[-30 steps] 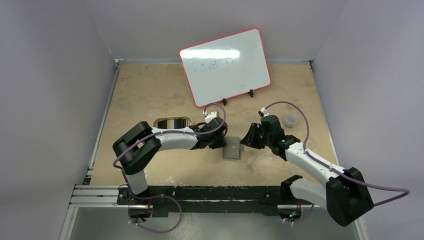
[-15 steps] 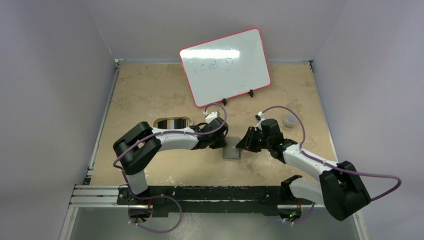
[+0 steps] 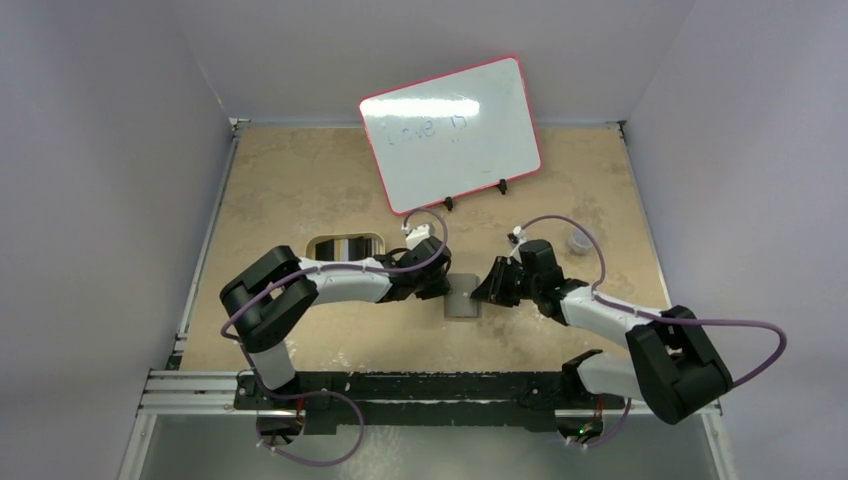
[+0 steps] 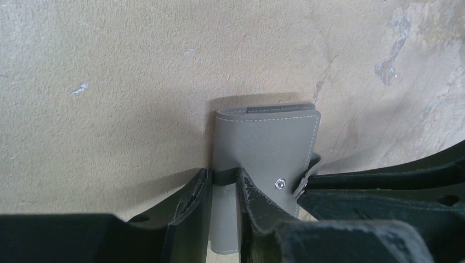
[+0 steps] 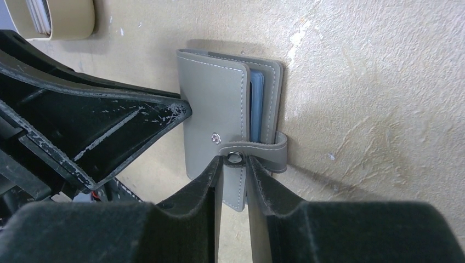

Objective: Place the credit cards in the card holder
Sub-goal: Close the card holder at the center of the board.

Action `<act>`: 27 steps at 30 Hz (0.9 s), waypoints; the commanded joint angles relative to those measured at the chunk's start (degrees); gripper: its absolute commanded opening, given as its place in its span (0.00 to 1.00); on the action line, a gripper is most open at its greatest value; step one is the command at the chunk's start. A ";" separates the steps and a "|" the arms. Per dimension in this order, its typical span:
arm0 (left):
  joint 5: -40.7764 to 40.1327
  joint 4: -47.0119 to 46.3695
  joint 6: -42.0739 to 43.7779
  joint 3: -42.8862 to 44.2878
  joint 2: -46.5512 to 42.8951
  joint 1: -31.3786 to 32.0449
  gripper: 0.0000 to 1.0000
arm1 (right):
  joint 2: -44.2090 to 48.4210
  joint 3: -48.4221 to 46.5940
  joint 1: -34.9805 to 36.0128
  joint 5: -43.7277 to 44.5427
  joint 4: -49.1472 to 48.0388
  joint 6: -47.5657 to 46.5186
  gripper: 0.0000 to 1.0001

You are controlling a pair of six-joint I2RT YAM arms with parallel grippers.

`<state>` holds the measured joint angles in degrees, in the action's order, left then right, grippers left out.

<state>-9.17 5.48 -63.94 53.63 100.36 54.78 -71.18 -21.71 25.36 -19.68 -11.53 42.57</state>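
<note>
The right arm has come in toward the middle of the desk (image 3: 300, 190), and its fingers (image 5: 234, 181) have narrowed around the closing tab (image 5: 257, 152) of the card holder (image 3: 462, 297), poised to pinch it at the snap; the left fingers (image 4: 224, 205) stay clamped on the holder's opposite edge, unchanged from a second ago; the holder lies folded, but the tab is already undone; a tin (image 3: 346, 247) of cards (image 5: 38, 11) waits nearer the left edge.

Whiteboard (image 3: 452, 133) writing too faint, gold tin (image 5: 52, 17) cut off by edge
</note>
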 commanded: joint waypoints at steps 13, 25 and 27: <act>1.93 -2.89 -1.73 -2.71 -3.06 0.41 0.20 | 2.52 -6.61 -0.13 2.49 8.87 -5.47 0.24; 1.50 -1.11 -1.28 -1.53 -1.98 0.41 0.20 | -1.50 -6.35 -0.13 1.32 6.82 -5.56 0.23; 1.52 -1.43 -1.32 -1.65 -2.20 0.38 0.20 | -2.20 -6.11 -0.06 0.54 5.54 -5.50 0.23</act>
<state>-7.86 2.44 -65.39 51.00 99.33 54.81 -72.34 -26.68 25.32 -18.61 -3.86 38.13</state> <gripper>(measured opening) 0.204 0.233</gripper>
